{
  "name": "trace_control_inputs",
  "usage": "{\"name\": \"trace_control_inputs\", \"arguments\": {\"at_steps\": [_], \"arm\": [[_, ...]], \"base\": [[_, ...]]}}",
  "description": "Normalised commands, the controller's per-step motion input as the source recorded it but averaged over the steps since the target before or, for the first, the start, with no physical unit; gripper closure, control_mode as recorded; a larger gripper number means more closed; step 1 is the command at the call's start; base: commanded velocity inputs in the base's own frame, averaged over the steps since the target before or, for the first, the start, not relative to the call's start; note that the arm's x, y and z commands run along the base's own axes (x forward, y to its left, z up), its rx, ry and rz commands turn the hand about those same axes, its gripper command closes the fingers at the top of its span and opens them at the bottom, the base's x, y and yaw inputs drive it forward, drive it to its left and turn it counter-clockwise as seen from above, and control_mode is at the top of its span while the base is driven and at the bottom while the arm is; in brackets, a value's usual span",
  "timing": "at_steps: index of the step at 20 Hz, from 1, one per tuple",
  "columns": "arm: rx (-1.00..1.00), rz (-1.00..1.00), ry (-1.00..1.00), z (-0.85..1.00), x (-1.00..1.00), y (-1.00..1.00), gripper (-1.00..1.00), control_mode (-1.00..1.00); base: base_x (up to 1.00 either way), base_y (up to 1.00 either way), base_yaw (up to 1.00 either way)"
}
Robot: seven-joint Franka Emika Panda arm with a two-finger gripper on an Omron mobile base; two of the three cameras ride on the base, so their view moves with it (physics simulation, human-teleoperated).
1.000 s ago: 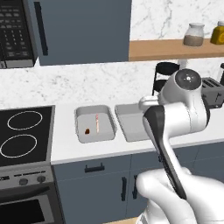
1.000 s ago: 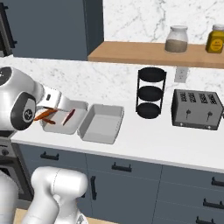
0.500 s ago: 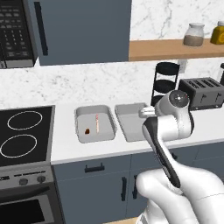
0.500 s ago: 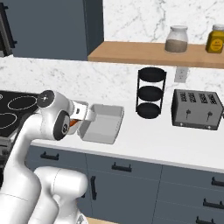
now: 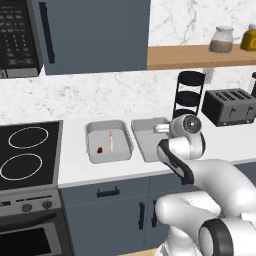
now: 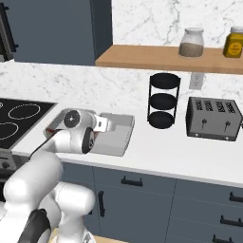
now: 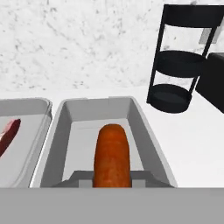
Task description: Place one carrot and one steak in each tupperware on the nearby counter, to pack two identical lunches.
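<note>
An orange carrot (image 7: 112,153) is held between my fingers; my gripper (image 7: 112,178) is shut on it. It hangs just above the near end of the right tupperware (image 7: 59,127), a light-grey tray whose floor is bare. The left tupperware (image 5: 92,131) holds a pale red steak (image 5: 111,140) and a small dark orange piece (image 5: 99,149). In the hand view that steak (image 7: 8,133) shows at the left edge. My wrist hides part of the right tupperware (image 5: 146,126) in the left base view. Both trays rest on the white counter (image 5: 75,160).
A black three-tier rack (image 7: 179,65) stands behind and to the right of the trays, with a dark toaster (image 6: 211,118) further right. The stove top (image 5: 27,155) lies to the left. A wooden shelf (image 6: 166,59) with jars hangs above.
My arm has folded down and swung right. It has carried the carrot from beside the left tray to low over the right tray.
</note>
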Motion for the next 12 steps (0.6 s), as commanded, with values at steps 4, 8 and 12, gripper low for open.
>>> {"name": "trace_control_inputs", "arguments": {"at_steps": [4,8,12], "arm": [[0.00,0.01,0.02,-0.28,0.83,0.03,1.00,-1.00],[0.00,0.03,0.10,-0.57,0.71,0.00,1.00,-1.00],[0.00,0.03,0.02,-0.17,0.60,0.03,1.00,-1.00]], "base": [[0.00,0.00,0.00],[0.00,0.00,0.00],[0.00,0.00,0.00]]}}
